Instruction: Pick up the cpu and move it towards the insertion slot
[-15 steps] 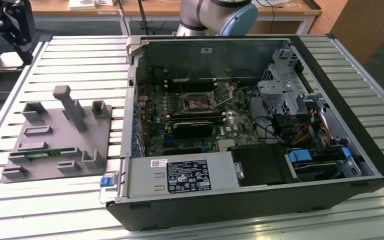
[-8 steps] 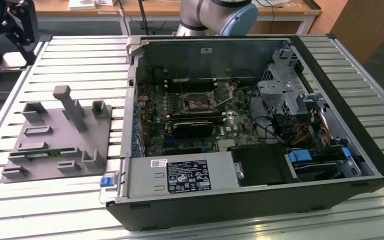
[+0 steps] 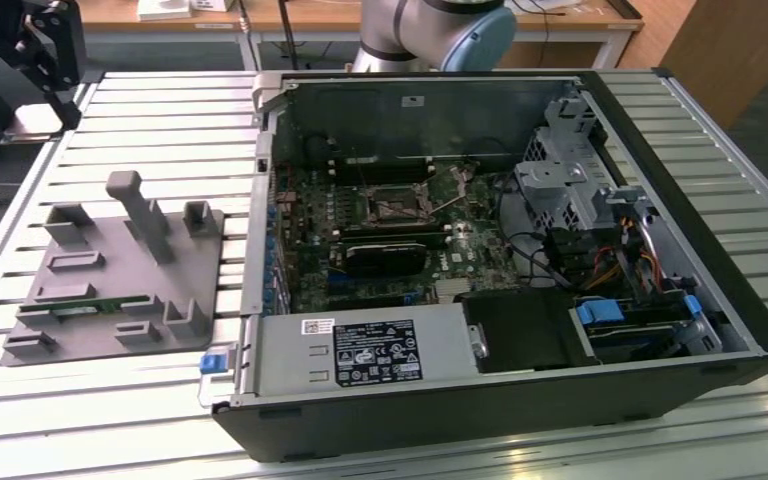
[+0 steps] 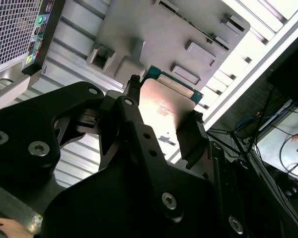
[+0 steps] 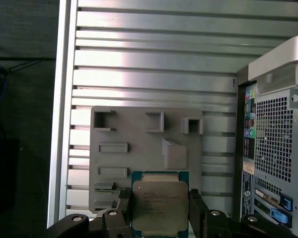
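Room stays open along two edges of the cpu point(image 5: 160, 204); the pincer point(image 5: 160, 214) is clenched on the other two, one finger point(image 5: 125, 208) per side, so the single chip sits between the tips. Being square, it has no long axis, and its silvery face, green-rimmed, is turned to the first wrist view. Beyond the tips lie one grey fixture plate point(image 5: 139, 134) and the slatted table point(image 5: 154, 59). One computer case point(image 5: 273, 144) stands beside, its insertion slot point(image 3: 395, 207) well apart

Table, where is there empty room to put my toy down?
The table is bare between the grey plate and its near edge, and again beyond the plate, toward the far edge. Inside the computer case it is crowded with a circuit board and cables.
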`<action>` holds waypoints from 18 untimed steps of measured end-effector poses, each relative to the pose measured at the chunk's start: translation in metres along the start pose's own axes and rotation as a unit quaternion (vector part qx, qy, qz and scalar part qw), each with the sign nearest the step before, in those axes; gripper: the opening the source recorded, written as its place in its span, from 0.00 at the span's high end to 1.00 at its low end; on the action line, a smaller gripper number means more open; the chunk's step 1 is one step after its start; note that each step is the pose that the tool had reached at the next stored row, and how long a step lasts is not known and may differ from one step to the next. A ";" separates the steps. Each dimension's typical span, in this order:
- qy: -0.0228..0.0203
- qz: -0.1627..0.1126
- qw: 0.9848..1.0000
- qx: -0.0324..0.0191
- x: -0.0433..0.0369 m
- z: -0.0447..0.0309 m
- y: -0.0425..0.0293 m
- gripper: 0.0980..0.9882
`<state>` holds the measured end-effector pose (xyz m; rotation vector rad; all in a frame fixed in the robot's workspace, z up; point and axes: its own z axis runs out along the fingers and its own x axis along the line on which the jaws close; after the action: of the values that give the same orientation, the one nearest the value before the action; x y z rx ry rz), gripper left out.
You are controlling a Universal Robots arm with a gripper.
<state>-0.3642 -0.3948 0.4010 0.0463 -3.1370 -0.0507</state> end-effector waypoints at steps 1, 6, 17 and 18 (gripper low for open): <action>0.000 0.000 1.000 0.000 -0.0008 0.0000 0.0000 0.50; 0.000 0.000 1.000 0.000 -0.0051 -0.0001 -0.0001 0.50; 0.000 0.000 1.000 0.000 -0.0166 -0.0001 -0.0005 0.50; 0.000 0.000 1.000 0.000 -0.0176 -0.0002 -0.0005 0.50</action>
<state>-0.3466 -0.3948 0.4011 0.0463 -3.1368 -0.0506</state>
